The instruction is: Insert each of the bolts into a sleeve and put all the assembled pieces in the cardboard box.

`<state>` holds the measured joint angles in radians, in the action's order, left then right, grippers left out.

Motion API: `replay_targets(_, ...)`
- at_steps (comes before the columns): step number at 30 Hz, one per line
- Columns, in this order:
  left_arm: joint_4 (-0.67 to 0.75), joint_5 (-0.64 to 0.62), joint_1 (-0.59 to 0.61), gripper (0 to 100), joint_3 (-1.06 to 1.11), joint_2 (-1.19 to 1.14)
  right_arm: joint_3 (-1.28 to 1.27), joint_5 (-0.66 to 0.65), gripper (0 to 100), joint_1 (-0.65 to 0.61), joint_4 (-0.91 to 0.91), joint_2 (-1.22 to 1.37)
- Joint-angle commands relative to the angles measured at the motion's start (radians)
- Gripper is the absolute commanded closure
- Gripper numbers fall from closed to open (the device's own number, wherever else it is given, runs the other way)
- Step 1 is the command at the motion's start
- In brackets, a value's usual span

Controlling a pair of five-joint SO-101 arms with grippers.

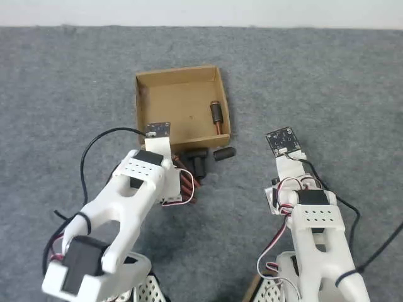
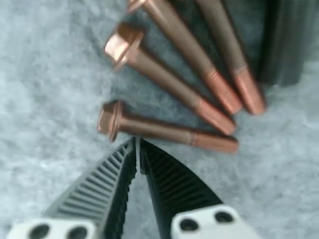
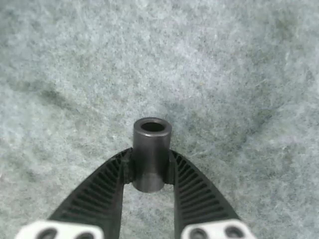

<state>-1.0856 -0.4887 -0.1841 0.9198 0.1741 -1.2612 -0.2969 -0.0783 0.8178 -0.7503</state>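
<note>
In the high view we are looking down on the cardboard box (image 1: pixel 182 82), with one assembled piece (image 1: pixel 217 113) lying inside near its right wall. Loose sleeves (image 1: pixel 223 153) are lying on the grey tabletop (image 1: pixel 327 75) just outside the box's near wall. We are counting at least two, as an arm is covering part of them. The left arm (image 1: pixel 135 189) is sitting right beside them, and the right arm (image 1: pixel 315 220) is well apart.

In the left wrist view we are counting four bolts (image 2: pixel 169 82) fanned out ahead of the left jaws, which are closed and holding nothing. The nearest bolt (image 2: pixel 164 130) is lying crosswise just beyond the tips, its long axis running across them. We are judging that the jaws must open and straddle its shank. One dark sleeve (image 2: pixel 286 40) is lying beside the threaded ends.

In the right wrist view the right jaws are gripping one held sleeve (image 3: pixel 152 152), its long axis running along the jaws and its open bore pointing away from them.
</note>
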Motion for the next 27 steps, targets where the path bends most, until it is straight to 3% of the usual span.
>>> replay_targets(1, 0.094, 0.0, 0.055, 99, -0.015, 0.002, 0.006, -0.021, 99.3, 0.005, -0.01, -0.036)
replay_targets(9, 0.213, -0.005, 0.167, 99, -0.015, -0.003, 0.006, -0.023, 99.3, 0.005, -0.008, -0.036)
replay_targets(13, 0.241, -0.1, 0.169, 99, -0.016, 0.006, 0.006, -0.023, 99.3, 0.004, -0.008, -0.036)
replay_targets(20, 0.044, -0.141, 0.16, 99, -0.116, 0.043, 0.006, -0.026, 99.3, 0.004, -0.008, -0.036)
replay_targets(27, 0.035, -0.141, 0.158, 99, -0.056, 0.224, 0.006, -0.025, 99.3, 0.004, -0.013, -0.036)
